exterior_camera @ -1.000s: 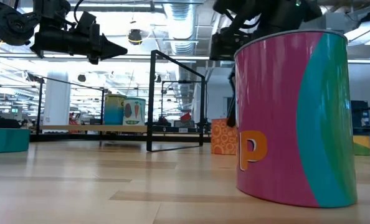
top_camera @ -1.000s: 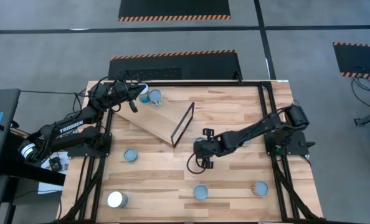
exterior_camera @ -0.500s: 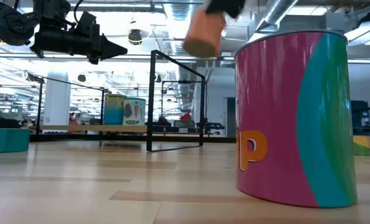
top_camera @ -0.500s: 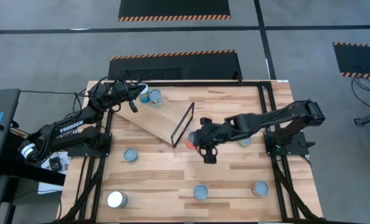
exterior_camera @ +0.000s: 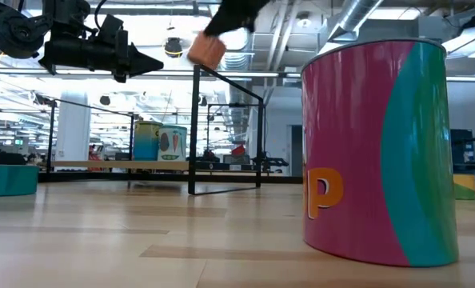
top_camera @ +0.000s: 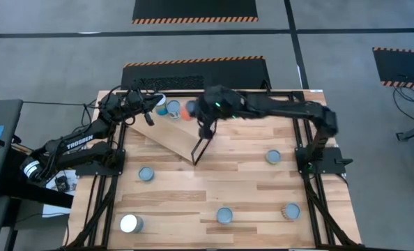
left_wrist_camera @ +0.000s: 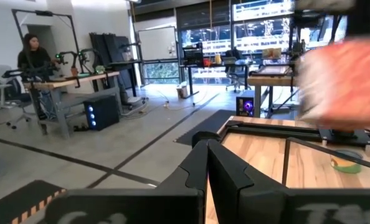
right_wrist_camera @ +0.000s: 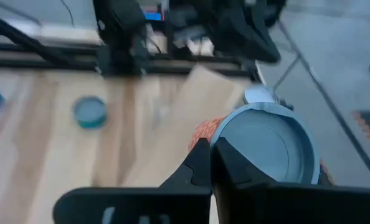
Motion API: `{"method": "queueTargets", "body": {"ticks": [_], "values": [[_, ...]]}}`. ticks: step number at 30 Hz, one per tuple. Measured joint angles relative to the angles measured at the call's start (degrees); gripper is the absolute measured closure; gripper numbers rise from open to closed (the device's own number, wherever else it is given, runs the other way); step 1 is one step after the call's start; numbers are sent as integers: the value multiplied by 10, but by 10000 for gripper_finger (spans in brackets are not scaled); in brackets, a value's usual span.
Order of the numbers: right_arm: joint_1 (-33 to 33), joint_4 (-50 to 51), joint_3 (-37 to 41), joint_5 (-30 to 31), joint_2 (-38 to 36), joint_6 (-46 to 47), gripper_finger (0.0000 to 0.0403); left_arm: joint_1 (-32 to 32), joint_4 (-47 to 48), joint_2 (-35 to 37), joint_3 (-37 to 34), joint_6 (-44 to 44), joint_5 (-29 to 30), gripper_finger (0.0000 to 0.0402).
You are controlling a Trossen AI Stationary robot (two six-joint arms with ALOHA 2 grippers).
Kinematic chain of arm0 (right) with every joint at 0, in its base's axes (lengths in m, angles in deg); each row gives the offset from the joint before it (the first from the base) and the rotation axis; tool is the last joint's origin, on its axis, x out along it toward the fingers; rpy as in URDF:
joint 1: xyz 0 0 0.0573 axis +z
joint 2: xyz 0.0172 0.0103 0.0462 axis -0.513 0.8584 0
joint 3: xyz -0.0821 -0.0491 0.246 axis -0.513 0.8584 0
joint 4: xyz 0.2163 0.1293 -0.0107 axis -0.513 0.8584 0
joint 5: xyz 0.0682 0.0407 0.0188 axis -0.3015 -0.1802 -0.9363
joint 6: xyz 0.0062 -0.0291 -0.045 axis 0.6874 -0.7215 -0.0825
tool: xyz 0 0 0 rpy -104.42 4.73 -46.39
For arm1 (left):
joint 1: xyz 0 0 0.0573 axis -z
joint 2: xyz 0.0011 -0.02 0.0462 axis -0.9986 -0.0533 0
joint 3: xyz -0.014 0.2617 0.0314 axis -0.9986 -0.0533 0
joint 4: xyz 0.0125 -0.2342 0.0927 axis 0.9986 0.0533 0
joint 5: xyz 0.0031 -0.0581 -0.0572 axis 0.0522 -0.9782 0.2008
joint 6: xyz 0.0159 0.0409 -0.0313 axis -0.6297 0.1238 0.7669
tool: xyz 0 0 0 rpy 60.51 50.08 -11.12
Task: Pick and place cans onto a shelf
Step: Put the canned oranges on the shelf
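Observation:
My right gripper (top_camera: 204, 117) is shut on an orange can (top_camera: 190, 110) high above the tilted light-wood shelf (top_camera: 166, 134), near its far end. The can also shows in the low view (exterior_camera: 207, 50), the left wrist view (left_wrist_camera: 344, 81) and the right wrist view (right_wrist_camera: 263, 146). Two cans (top_camera: 173, 109) (top_camera: 162, 104) stand on the shelf's far end and show in the low view (exterior_camera: 159, 142). My left gripper (top_camera: 151, 106) is shut and empty, raised over the table's far left corner. The shelf's black frame (top_camera: 205, 138) stands at its near right end. My right gripper holds the orange can by its thin rim, at the edge of the silvery top; the fingers (right_wrist_camera: 210, 163) hide the place of contact. The can is lifted clear, tilted, above the shelf, on the gripper's left side in the high view.
Loose cans stand on the planked table: one at the left (top_camera: 146, 173), a white-topped one at the near left corner (top_camera: 129, 224), two by the near edge (top_camera: 224, 215) (top_camera: 290, 210), one at the right (top_camera: 272, 157). A pink-and-teal can (exterior_camera: 373, 152) fills the low view's right.
My right gripper has risen from the table's middle with the orange can and swung toward the far left, from beside the black frame to above the shelf's far end. The can has gone from standing on the table to lifted clear and tilted.

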Motion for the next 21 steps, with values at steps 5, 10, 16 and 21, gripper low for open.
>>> {"method": "queueTargets", "body": {"ticks": [5,10,16,21], "values": [[-38,58,-84,-29,103,-29,391,0,0,0,0,-4,0,400],[-60,112,-138,-30,179,-36,390,0,4,0,0,-8,0,400],[-68,117,-149,-29,228,-36,389,0,5,0,0,-8,0,400],[-69,105,-149,-30,246,-29,388,0,5,0,0,-8,0,400]]}}
